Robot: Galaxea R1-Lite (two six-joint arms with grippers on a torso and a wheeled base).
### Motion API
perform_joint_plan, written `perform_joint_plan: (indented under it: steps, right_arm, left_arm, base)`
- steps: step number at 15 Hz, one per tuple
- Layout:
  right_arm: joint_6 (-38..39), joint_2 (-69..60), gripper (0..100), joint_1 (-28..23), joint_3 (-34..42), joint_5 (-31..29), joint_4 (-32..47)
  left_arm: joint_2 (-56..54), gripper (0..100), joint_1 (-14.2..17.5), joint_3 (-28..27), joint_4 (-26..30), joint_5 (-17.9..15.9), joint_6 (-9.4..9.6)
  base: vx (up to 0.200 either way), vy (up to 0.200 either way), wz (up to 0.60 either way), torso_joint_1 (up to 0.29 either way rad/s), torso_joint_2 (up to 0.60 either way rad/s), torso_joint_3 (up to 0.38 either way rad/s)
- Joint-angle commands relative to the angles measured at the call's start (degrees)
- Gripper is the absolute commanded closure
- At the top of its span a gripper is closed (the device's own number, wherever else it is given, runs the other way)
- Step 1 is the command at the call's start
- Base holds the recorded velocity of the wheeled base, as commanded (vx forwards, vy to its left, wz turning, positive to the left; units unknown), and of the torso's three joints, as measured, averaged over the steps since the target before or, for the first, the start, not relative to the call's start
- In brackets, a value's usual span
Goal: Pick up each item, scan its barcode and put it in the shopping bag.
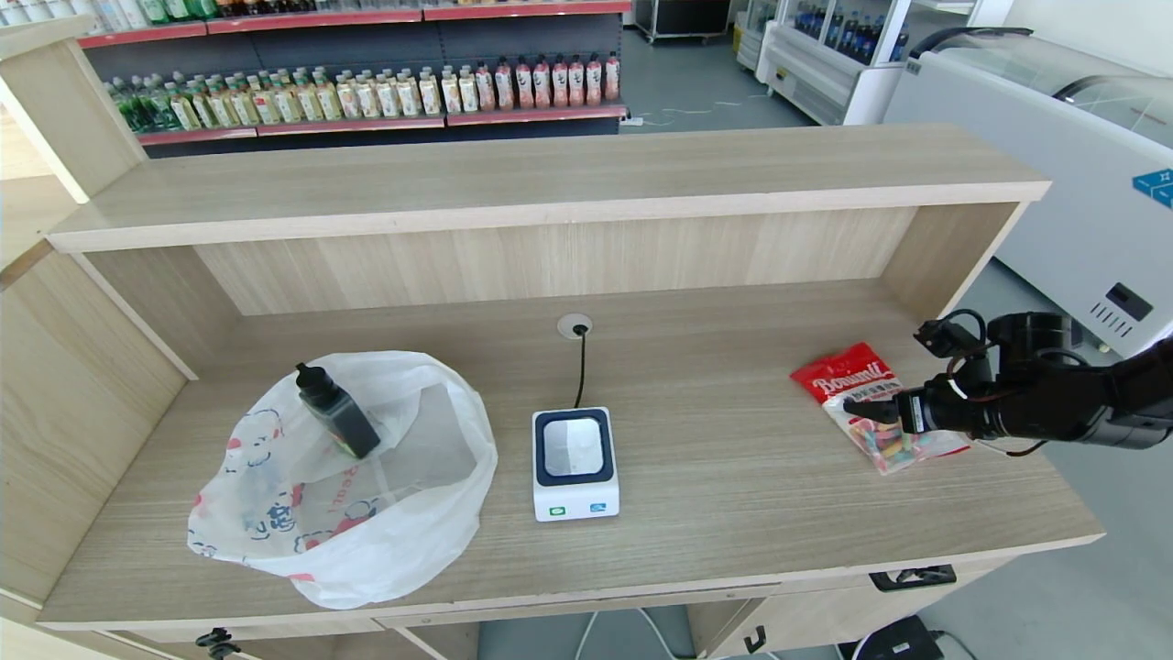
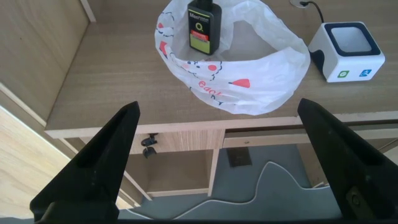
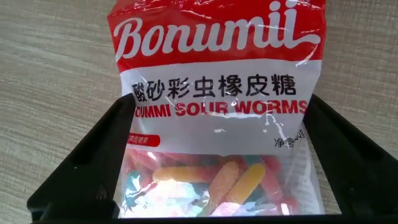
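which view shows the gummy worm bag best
Right wrist view: the gummy worm bag lies close below, between the open fingers. The head view has it on the counter, far right, partly behind the right gripper. Left wrist view faces the shopping bag.

The widest open run on the pale wood-grain surface (image 1: 733,440) lies between the white square scanner with dark-rimmed glass (image 1: 575,463) and the red-topped clear packet of gummy worms (image 1: 848,376). Only a narrow strip separates scanner from the crumpled white plastic shopping bag with red prints (image 1: 385,541). A black cable (image 1: 581,367) crosses behind the scanner toward the wooden back wall (image 1: 550,261). A wooden side panel (image 1: 82,394) hems the bag's left; the front edge stands open.
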Motion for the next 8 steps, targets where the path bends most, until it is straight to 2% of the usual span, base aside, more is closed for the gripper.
perform_joint_plan:
  steps: [1,3,4,8]
  right_arm:
    - [-0.05,1.85,0,0.38,-0.38,-0.01,0.12]
    - [-0.14,2.37,0,0.29,-0.3,-0.01,0.39]
    - [-0.23,2.55,100,0.12,-0.3,-0.01,0.48]
    - [-0.4,2.64,100,0.03,-0.73,-0.1,0.56]
  left_arm:
    - [-0.02,0,0.02,0.0,0.0,-0.01,-0.06]
    - [-0.02,0,0.02,0.0,0.0,-0.01,-0.06]
    - [-0.02,0,0.02,0.0,0.0,-0.01,-0.06]
    - [-0.02,0,0.02,0.0,0.0,-0.01,-0.06]
  base:
    - [0.0,0.0,0.0,0.0,0.0,0.0]
    - [0.0,0.0,0.0,0.0,0.0,0.0]
    - [0.0,0.0,0.0,0.0,0.0,0.0]
    - [0.0,0.0,0.0,0.0,0.0,0.0]
